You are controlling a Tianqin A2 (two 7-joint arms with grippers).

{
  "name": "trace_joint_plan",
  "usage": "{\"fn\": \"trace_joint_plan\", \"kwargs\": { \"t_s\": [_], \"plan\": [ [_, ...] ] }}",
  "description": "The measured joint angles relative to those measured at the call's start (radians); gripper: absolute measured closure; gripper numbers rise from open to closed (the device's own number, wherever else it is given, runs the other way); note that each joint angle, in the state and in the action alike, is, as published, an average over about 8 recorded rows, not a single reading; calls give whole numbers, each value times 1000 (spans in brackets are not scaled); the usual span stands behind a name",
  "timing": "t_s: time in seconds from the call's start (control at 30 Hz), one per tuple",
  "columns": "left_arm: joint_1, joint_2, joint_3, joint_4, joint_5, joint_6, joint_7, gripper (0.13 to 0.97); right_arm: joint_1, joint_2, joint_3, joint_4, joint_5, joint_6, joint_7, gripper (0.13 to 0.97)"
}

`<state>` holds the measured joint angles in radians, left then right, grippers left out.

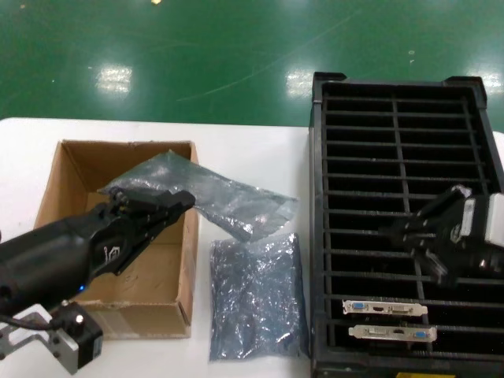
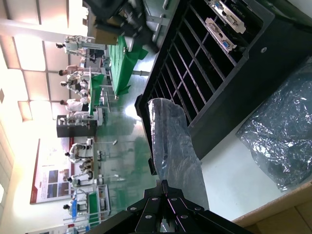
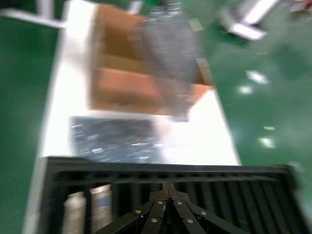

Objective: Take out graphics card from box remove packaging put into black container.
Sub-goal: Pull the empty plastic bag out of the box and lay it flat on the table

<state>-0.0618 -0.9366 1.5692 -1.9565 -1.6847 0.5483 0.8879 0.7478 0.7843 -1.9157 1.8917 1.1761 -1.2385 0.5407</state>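
Left tool (image 1: pixel 183 200): we see it clamped on an empty packaging bag (image 1: pixel 213 193), held above the box (image 1: pixel 63 181), the bag's far end reaching over the bench (image 1: pixel 236 138) toward the black container (image 1: pixel 319 236).
Right tool (image 1: pixel 398 231): above the black container's middle slots; fingers pressed together, holding nothing.
Black container: 2 graphics cards (image 1: pixel 386 308) stand in its near slots, brackets up.
Bench: 1 empty packaging bag (image 1: pixel 256 295) lies flat between box and container.
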Motion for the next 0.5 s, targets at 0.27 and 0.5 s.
{"fn": "trace_joint_plan", "kwargs": {
  "t_s": [0.27,0.5],
  "plan": [
    [0,0,0,0,0,0,0,957,-197,-37,159,-31,-167,275,87,937],
    [0,0,0,0,0,0,0,957,-290,-89,265,-129,-284,403,185,919]
  ]
}}
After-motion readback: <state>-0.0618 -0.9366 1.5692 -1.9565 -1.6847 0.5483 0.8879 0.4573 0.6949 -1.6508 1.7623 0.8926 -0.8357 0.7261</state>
